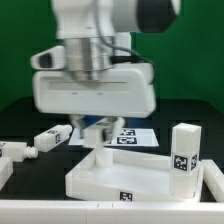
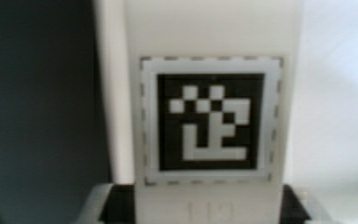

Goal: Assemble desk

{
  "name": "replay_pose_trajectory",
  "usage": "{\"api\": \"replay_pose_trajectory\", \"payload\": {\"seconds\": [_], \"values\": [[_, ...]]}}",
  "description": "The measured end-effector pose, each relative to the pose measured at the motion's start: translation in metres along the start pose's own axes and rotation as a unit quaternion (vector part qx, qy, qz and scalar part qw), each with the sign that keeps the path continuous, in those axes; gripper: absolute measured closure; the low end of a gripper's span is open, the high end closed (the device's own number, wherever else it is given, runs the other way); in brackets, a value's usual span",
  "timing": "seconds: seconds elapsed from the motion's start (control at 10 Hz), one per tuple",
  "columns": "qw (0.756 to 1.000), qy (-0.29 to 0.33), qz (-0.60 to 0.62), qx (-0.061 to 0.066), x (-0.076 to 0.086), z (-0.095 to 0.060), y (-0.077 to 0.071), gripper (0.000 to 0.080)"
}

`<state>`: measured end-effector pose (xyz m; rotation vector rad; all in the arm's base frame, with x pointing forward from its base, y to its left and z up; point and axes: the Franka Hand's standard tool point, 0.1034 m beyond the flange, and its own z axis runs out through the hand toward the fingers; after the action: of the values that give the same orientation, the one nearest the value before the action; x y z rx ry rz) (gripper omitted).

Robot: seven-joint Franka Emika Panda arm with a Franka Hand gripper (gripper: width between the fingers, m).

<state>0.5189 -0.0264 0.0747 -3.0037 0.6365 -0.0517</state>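
Observation:
The white rimmed desk tabletop (image 1: 110, 178) lies flat at the front of the table. One white block leg (image 1: 185, 148) with a tag stands upright at its corner on the exterior view's right. My gripper (image 1: 97, 127) hangs low over the tabletop's far edge. In the wrist view a white tagged leg (image 2: 202, 110) fills the picture, and its near end sits between my dark fingers (image 2: 126, 206). The gripper (image 2: 202, 205) is shut on this leg. In the exterior view the held leg shows between the fingers.
Two loose white legs (image 1: 52, 137) (image 1: 14, 151) lie on the black table at the exterior view's left. The marker board (image 1: 135, 136) lies behind the tabletop. Another white part (image 1: 212, 190) shows at the lower right edge.

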Motion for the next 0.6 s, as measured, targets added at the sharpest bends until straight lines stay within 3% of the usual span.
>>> {"api": "replay_pose_trajectory", "payload": {"seconds": [0.2,0.4,0.6], "values": [[1.0,0.007,0.007,-0.004,-0.048,0.008,-0.029,0.0515],[1.0,0.007,0.0,-0.006,-0.038,0.006,-0.02,0.0515],[1.0,0.008,0.002,-0.006,-0.042,0.009,-0.023,0.0515]]}}
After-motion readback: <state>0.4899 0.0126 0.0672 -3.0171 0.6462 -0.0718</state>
